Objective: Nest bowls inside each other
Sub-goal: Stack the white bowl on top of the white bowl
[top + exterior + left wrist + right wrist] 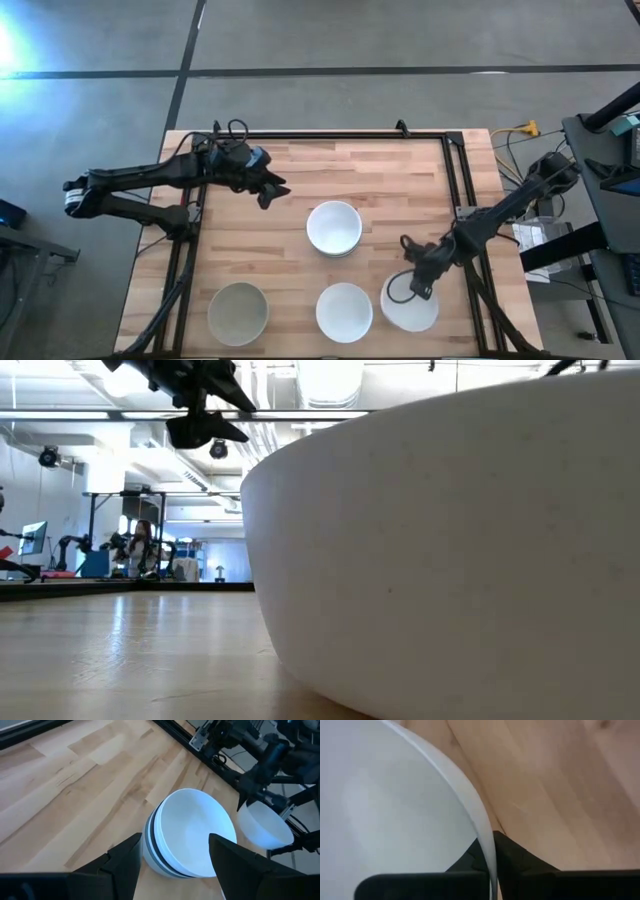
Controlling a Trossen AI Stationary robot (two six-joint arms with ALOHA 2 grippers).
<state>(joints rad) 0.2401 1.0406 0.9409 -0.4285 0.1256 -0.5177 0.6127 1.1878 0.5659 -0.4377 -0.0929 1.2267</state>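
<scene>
A stack of nested white bowls [334, 228] [192, 832] rests on its base at the table's middle. Near the near edge stand a grey bowl [238, 312] and a white bowl [344, 312]; one white bowl [450, 540] fills most of the low view. My right gripper [418, 290] [490, 842] is shut on another white bowl [410, 308] [265, 826] at the near right. My left gripper [272, 192] [175, 839] [205, 405] is open and hovers above the table, left of and beyond the stack, touching nothing. My right gripper pinches the white bowl's rim [486, 836], one finger inside the bowl and one finger [517, 857] outside its wall. The fingers come from above, slanting in from the table's right. Whether the bowl's base is on the table I cannot tell.
A black metal frame [455, 180] runs along the table's far, left and right edges. Bare wood lies across the far half and between the left gripper and the grey bowl. Cables and equipment [600, 200] stand off the right side. A person [140, 545] shows far back in the room.
</scene>
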